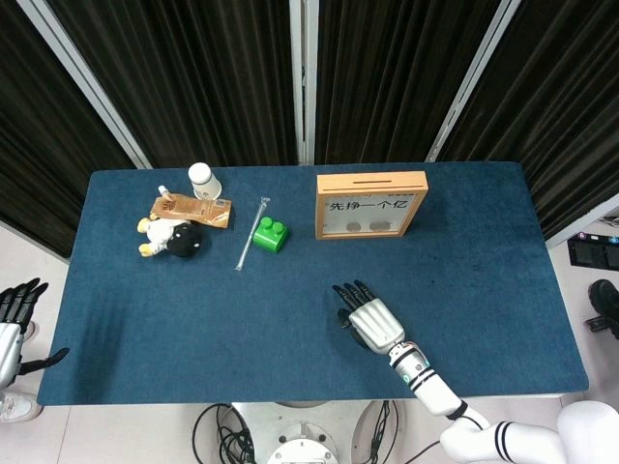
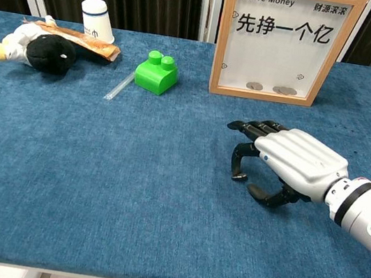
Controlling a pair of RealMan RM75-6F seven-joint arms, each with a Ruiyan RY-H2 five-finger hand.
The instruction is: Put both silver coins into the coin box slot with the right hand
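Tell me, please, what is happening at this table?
The right hand is low over the blue table, fingers curled down at the spot of a coin that no view shows clearly. The coin box stands behind it, several coins already inside. The left hand hangs off the table, holding nothing.

— Where does your coin box (image 2: 280,42) stand?

— Upright near the far edge of the table (image 1: 135,309), about midway along it: a wooden frame with a clear front, Chinese characters printed across it, and the slot (image 1: 372,180) in its top face. You see a few silver coins (image 2: 280,90) lying flat inside at the bottom.

— And your loose coin?

— You can't see it plainly; your right hand (image 2: 282,162) arches palm-down over that spot toward the near edge, fingertips (image 2: 237,176) on the cloth.
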